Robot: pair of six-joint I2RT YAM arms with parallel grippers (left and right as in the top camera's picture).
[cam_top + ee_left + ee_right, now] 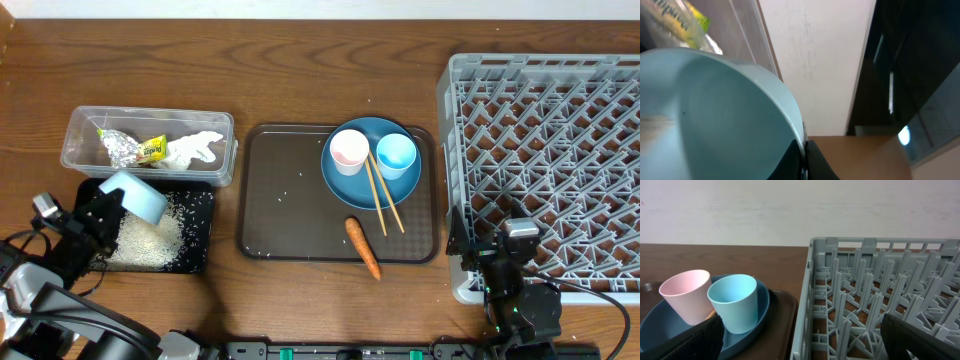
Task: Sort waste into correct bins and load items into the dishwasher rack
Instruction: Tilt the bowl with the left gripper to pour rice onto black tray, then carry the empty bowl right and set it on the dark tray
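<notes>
Grips tilted pale blue bowl [137, 198] in clamped left gripper [103, 213] at 8 o'clock, over black tray [207, 232] of rice [145, 241]. Holds right gripper [801, 321] spread, empty, at 5 o'clock by dishwasher rack [545, 75].

Left pincer [116, 207] clamped on bowl [140, 197], right pincer [802, 325] spread wide.

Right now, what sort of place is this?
Likely a dish-clearing station, perhaps a test setup: a dishwasher rack, a tray with a plate and cups, and a bowl tipped over a bin of rice.
</notes>
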